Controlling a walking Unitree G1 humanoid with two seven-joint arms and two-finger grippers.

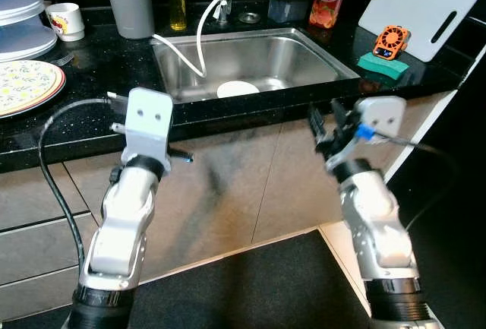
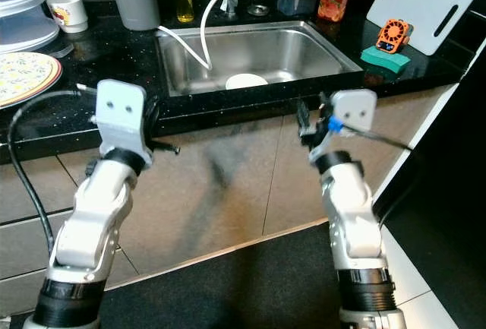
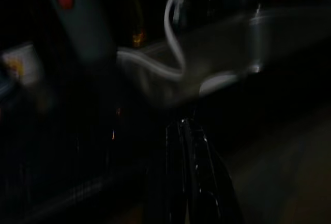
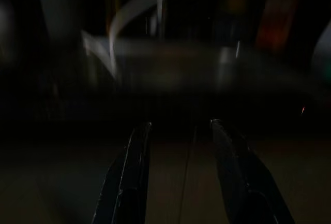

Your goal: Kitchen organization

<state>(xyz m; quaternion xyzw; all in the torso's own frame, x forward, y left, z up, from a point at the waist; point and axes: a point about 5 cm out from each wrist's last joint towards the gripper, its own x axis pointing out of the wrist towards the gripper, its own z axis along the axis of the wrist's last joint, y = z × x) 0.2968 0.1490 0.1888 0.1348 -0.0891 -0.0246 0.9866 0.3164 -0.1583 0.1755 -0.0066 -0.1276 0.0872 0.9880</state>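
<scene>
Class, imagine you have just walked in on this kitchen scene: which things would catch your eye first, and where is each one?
First come the two silver arms raised before the black counter, the left gripper shut and the right gripper open. Behind them the steel sink holds a white plate, with a white hose looping down into it. At the far right an orange gadget sits on a green sponge beside a white cutting board.
</scene>
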